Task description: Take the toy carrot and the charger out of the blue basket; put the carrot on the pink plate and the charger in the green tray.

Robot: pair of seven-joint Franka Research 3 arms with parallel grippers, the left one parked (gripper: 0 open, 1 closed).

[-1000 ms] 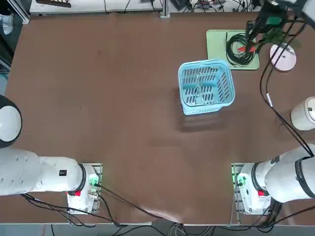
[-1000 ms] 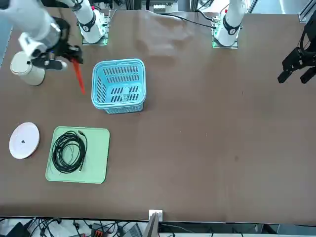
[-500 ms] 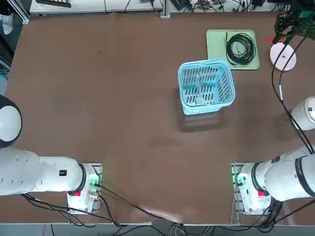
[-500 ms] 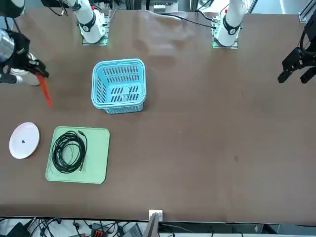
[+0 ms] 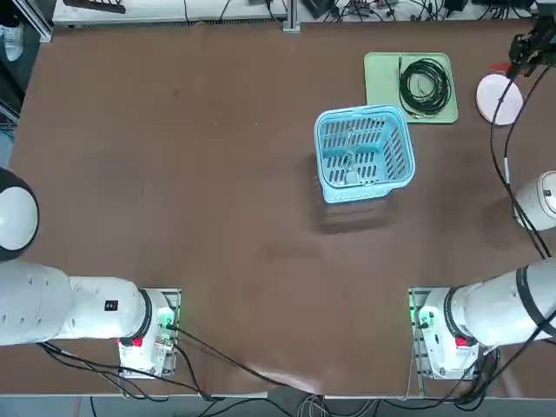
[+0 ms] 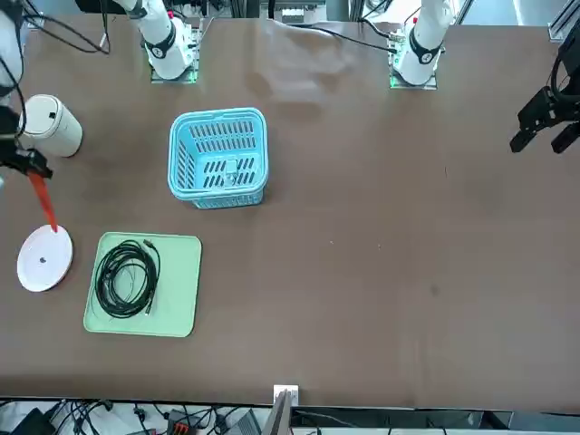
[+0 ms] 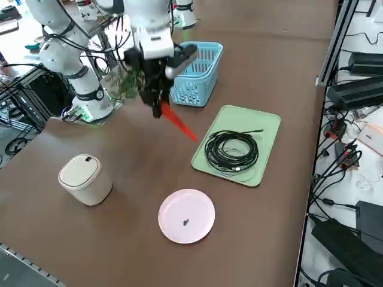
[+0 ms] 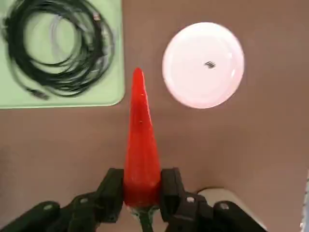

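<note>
Toy carrot (image 8: 141,145) clamped in end effector (image 8: 140,193), near pink plate (image 8: 203,64)

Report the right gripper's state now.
Right gripper: shut on the toy carrot, held in the air near the pink plate.

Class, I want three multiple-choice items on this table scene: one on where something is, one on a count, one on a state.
1. Where is the coiled black cable?
A. in the blue basket
B. on the green tray
C. on the pink plate

2. How many things lie on the pink plate?
A. none
B. one
C. two

3. What is the right gripper doing?
A. standing open and empty
B. clamping the toy carrot
C. clamping the charger

Answers:
1 B: the coiled black cable lies on the green tray.
2 A: the pink plate is bare.
3 B: the right gripper pinches the toy carrot above the table.
</note>
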